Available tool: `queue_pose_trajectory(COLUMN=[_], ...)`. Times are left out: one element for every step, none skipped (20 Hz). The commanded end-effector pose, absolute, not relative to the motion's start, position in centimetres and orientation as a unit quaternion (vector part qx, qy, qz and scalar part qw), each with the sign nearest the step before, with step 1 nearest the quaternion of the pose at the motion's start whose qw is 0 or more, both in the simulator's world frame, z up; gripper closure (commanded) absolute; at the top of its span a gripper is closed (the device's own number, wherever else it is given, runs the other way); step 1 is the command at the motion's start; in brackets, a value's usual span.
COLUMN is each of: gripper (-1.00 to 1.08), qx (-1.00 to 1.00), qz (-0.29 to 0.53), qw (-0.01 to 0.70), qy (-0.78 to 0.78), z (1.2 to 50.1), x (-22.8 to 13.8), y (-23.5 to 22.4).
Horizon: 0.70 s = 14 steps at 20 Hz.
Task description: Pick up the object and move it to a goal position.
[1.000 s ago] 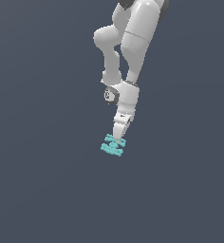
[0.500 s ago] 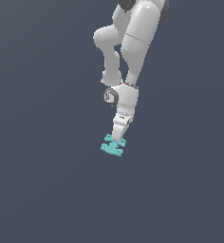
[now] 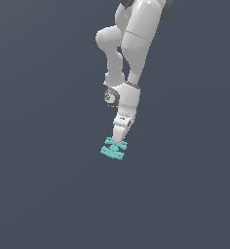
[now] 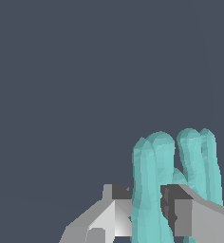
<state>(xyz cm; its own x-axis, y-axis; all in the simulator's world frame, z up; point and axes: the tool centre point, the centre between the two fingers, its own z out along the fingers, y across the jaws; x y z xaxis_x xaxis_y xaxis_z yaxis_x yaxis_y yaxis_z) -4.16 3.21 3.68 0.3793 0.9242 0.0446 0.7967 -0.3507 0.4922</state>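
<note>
The arm has begun to move over the last second: its hand has shifted slightly left in the upper middle of the exterior view, and the end effector sits at the same spot on the object, which has shifted slightly left with it. The change I can make out is a slight move to the left of the forearm, hand and object together. To me that reads as the start of the carry, not the close of the grasp step; the object has begun to move with the hand, so the lift has probably just started.

The object lies just below the middle of the exterior view, right under the end effector's tip and touching it, its two teal bars running side by side. No goal marker shows in either view, so I cannot say which way it has to go.

The wrist view gives the closer look. One teal bar stands between the two fingers, with a dark pad against its side and the other finger tight on the opposite side; the second bar sits outside the jaws, beyond that pad. So the end effector is clenched on one bar of the object. Whether the pads press hard enough to hold through a lift, I cannot tell.
</note>
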Motion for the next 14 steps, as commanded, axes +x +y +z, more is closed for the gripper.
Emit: queue_pose_trajectory(gripper=[1.08,1.08,1.08,1.08,1.08,1.08,1.08,1.08,1.08,1.08,1.08,1.08,1.08,1.08], qx=[0.806,0.806,0.806,0.806,0.806,0.806,0.806,0.807,0.807,0.807,0.807,0.807,0.807,0.807], qz=[0.16,0.16,0.16,0.159,0.159,0.159,0.159,0.159,0.159,0.158,0.158,0.158,0.158,0.158], qw=[0.2,0.2,0.2,0.2,0.2,0.2,0.2,0.2,0.2,0.2,0.2,0.2,0.2,0.2], qy=[0.533,0.533,0.533,0.533,0.533,0.533,0.533,0.533,0.533,0.533,0.533,0.533,0.533,0.533], z=[4.6,5.0,5.5,6.0,6.6,7.2,7.9,8.6,9.4,10.2,11.0,11.8,12.5,13.2], x=[-4.2,-4.2,-4.2,-4.3,-4.3,-4.3,-4.4,-4.4,-4.4,-4.5,-4.5,-4.5,-4.5,-4.5], y=[2.3,1.8,1.4,0.8,0.3,-0.4,-1.0,-1.7,-2.5,-3.2,-4.0,-4.8,-5.5,-6.2])
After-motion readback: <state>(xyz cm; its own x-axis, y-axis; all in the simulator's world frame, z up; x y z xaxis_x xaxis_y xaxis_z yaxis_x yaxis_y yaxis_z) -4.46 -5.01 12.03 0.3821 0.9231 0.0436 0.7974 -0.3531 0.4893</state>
